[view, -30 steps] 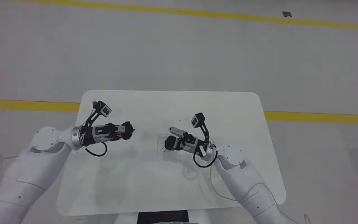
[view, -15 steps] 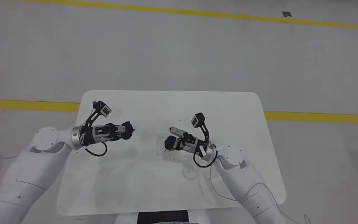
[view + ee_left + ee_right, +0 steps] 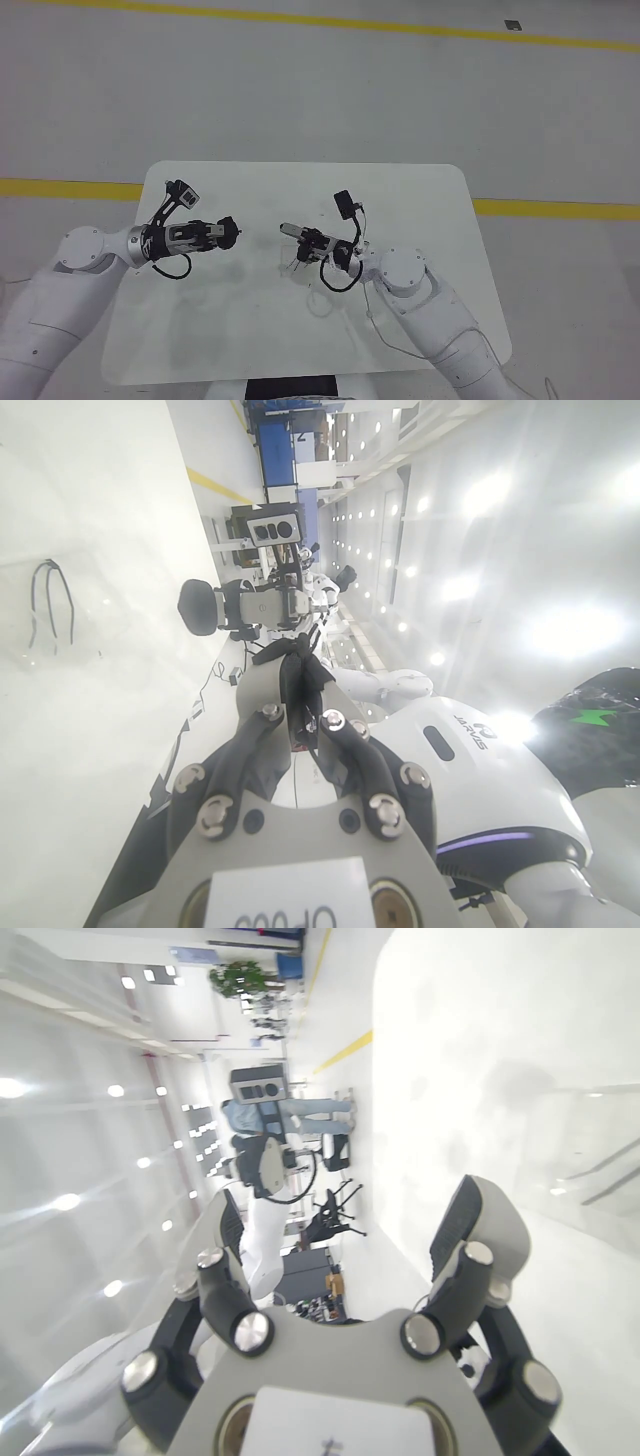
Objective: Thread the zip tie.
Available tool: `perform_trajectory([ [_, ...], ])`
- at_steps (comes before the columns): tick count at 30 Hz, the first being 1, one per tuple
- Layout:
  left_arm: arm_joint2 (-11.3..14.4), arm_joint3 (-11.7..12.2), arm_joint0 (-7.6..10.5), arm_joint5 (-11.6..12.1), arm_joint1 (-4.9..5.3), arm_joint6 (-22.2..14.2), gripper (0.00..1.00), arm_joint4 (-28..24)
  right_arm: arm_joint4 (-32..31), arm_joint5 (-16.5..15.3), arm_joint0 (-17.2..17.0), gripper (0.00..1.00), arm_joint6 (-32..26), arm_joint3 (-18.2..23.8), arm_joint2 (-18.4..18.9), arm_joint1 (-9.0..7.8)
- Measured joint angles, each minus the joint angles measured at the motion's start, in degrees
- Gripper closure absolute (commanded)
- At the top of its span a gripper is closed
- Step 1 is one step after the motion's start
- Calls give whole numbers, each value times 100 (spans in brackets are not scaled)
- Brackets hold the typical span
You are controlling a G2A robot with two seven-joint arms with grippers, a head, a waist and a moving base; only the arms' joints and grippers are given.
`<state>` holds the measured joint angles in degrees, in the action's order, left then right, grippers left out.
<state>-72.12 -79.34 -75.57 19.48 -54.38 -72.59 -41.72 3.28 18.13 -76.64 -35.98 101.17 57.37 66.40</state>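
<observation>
My left gripper (image 3: pixel 229 233) hovers over the left half of the white table (image 3: pixel 420 200). In its wrist view its fingers (image 3: pixel 260 680) are pressed together, and a short black strip, apparently a zip tie (image 3: pixel 280 650), sticks out at the tips. My right gripper (image 3: pixel 291 234) is near the table's middle, pointing toward the left one, a short gap between them. Its fingers (image 3: pixel 460 1223) stand wide apart with nothing between them. More black zip ties (image 3: pixel 50 600) lie looped on the table below and beside it.
The looped ties lie on a clear plastic sheet (image 3: pixel 90 620), which shows faintly as a square near the table's middle (image 3: pixel 285 262). Bare tabletop lies around both arms, out to the rounded edges.
My right gripper has swung to the left, closer to the left gripper, and its wrist has turned. The left arm has kept still.
</observation>
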Motion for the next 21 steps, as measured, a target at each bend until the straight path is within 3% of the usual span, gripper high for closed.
perform_trajectory([
  [2, 0, 0, 0, 0, 0, 0, 100, 0, -319, 357, -10, 0, 29, 45, -80, -13],
  [6, 0, 0, 0, 0, 0, 0, 100, 0, -985, 130, 21, 0, -70, -140, -249, -13],
  [9, 0, 0, 0, 0, 0, 0, 100, 0, -1493, 132, 41, 0, -155, -197, -364, 11],
  [21, 0, 0, 0, 0, 0, 0, 100, 0, -1556, 128, 55, 0, -104, -158, -419, 19],
])
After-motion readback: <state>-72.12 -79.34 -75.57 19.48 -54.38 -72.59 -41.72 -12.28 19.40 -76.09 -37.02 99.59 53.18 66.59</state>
